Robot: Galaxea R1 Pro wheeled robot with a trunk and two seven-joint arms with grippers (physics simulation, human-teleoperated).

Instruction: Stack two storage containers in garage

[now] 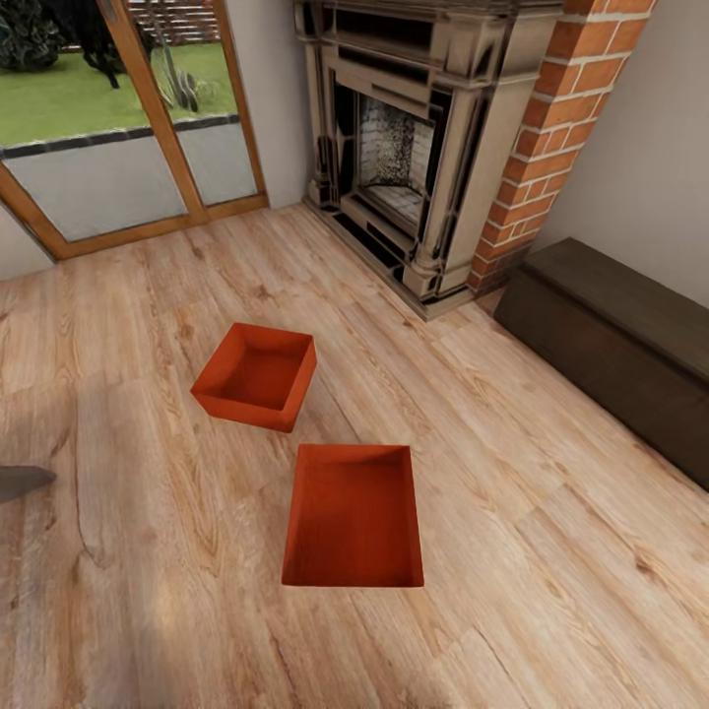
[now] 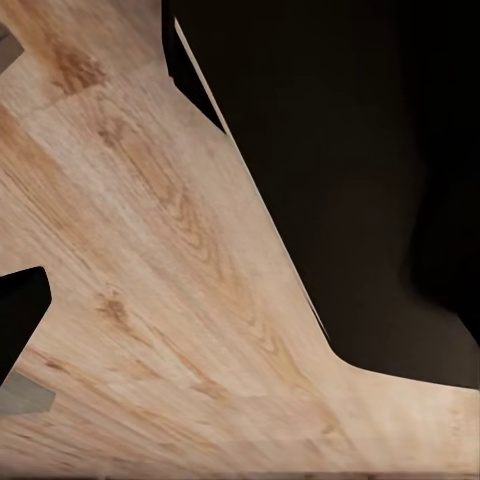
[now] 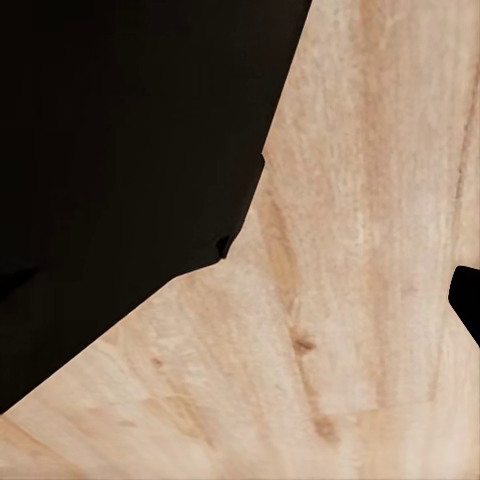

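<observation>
Both grippers' finger state cannot be told, dark blurred robot bodywork masking much of each wrist view; two red-orange storage containers, near but apart, on light wood-plank floor before fireplace, glass doors, bench cut off.

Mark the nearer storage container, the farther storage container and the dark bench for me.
Nearer storage container (image 1: pixel 354 522): head view, on its inner bottom.
Farther storage container (image 1: pixel 258 376): head view, on its inner bottom.
Dark bench (image 1: pixel 630 315): head view, on its top surface.
</observation>
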